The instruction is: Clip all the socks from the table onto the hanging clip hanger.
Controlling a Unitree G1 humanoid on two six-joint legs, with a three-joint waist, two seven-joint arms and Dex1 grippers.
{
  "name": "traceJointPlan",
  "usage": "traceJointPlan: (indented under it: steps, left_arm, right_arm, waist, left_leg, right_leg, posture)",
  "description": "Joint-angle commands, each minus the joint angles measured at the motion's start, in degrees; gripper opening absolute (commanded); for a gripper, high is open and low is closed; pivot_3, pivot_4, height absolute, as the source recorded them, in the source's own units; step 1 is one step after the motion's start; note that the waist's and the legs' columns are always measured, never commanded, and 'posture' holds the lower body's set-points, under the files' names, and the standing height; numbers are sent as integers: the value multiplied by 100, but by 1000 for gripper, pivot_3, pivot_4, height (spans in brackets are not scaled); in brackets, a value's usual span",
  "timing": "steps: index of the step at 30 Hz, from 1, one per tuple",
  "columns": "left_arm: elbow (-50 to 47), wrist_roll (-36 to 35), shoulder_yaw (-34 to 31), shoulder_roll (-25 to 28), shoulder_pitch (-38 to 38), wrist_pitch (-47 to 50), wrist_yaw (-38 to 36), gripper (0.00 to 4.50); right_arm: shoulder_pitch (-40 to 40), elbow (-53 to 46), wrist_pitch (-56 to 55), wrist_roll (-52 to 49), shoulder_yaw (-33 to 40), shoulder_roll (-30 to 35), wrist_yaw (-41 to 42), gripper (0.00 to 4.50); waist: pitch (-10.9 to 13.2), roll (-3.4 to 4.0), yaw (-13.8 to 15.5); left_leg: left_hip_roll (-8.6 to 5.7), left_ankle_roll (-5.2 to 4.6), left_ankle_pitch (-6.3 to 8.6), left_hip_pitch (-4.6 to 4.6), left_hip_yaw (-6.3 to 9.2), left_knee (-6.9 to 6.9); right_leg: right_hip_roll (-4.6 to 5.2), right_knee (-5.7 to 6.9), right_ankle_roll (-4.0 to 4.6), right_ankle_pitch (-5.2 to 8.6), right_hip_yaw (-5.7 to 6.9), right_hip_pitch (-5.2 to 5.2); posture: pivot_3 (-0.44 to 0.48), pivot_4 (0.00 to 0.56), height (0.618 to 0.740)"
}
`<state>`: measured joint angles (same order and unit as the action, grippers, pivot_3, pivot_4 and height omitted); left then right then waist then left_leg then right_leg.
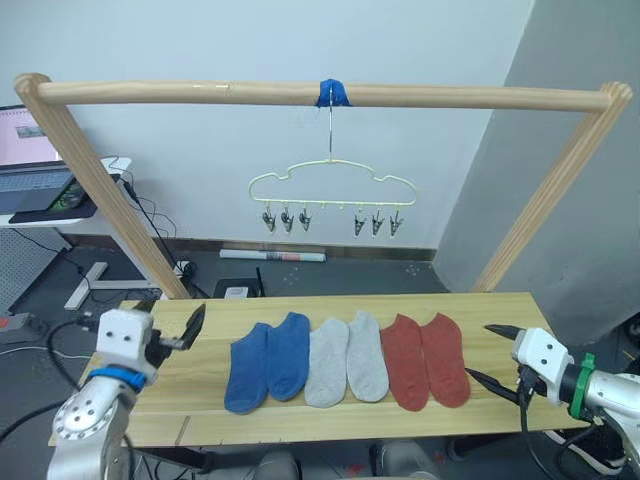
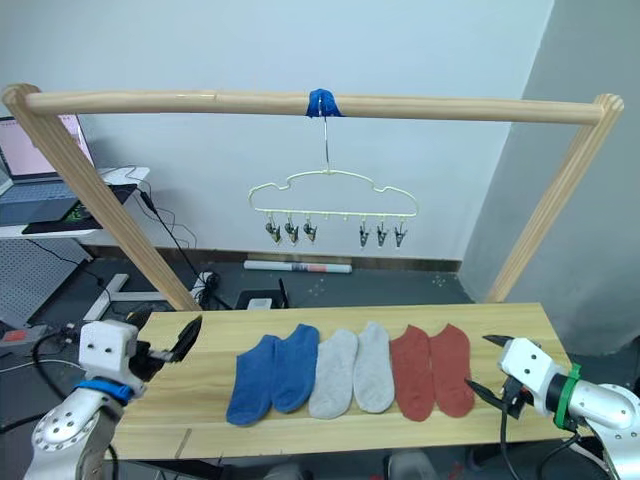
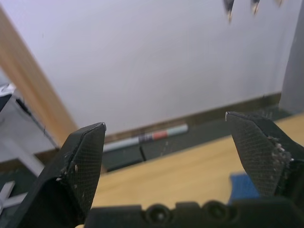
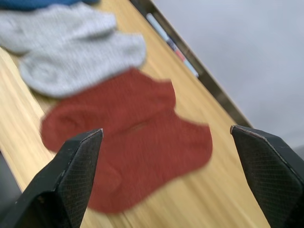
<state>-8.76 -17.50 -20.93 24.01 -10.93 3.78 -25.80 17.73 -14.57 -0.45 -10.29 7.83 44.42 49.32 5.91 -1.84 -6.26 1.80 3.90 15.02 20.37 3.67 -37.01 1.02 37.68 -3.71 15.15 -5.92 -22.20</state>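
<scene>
Tabletop (image 1: 330,420): pale wood planks, carrying six socks in one row, toes pointing toward the robot.
Blue socks (image 1: 268,365): pair at the robot's left end of the row, overlapping slightly.
Grey socks (image 1: 346,360): pair in the middle, just beside the blue pair.
Red socks (image 1: 425,360): pair at the right end, lying side by side and touching.
Clip hanger (image 1: 331,181): pale yellow wire, hung by its hook from a blue wrap on the wooden pole frame (image 1: 200,93); six metal clips in two groups of three, all bare.
Left hand (image 1: 172,322): above the tabletop's left end, fingers spread, holding nothing.
Right hand (image 1: 492,352): at the tabletop's right end, near the red socks, fingers spread wide, holding nothing.
Laptop (image 1: 30,160): on a desk at far left.
</scene>
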Motion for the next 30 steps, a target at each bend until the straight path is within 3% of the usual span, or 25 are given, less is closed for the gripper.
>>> traceJointPlan:
  steps: [1, 10, 17, 23, 30]
  left_arm:
    - [-350, -13, 193, -205, 635, 184, 428, 4480]
    - [-321, -4, 560, -585, 1876, 470, 919, 4480]
    - [-197, -143, 622, -833, 2310, 600, 1063, 4480]
    - [40, -46, 750, -900, 2467, 558, 1018, 2764]
    - [572, 92, 865, -956, 2867, 367, 1035, 2764]
  right_arm:
    - [-600, -1175, 736, -504, -25, -180, -337, 4500]
    - [-2765, -2317, 2661, -1173, -790, -1246, -1500, 4500]
    - [-3129, -2525, 3151, -1250, -1044, -1524, -1718, 4500]
    - [-3121, -2596, 3259, -1273, -1050, -1541, -1722, 4500]
    - [-3213, -2631, 3323, -1284, -1125, -1592, -1741, 4500]
  waist:
    - [98, -6, -33]
    - [371, -18, -217]
    - [540, 3, -173]
    - [667, 16, -185]
    - [740, 11, -187]
  left_leg:
    - [0, 0, 0, 1, 0, 0]
    - [0, -2, 0, 51, 34, 4]
    - [-7, -4, 7, 72, 59, 6]
    - [-6, -4, 7, 81, 60, 6]
    - [-7, -4, 7, 94, 64, 6]
  right_leg:
    - [0, 1, 0, 0, 0, 14]
    - [-21, -5, -33, -19, 1, -7]
    - [-15, -13, -29, -19, 25, -9]
    - [-15, -33, -36, -15, 26, -10]
    - [-15, -44, -46, -15, 31, -14]
  posture:
    - [-181, 135, 740]
    - [-208, 190, 740]
    - [-212, 224, 740]
    - [-215, 239, 740]
    - [-224, 243, 740]
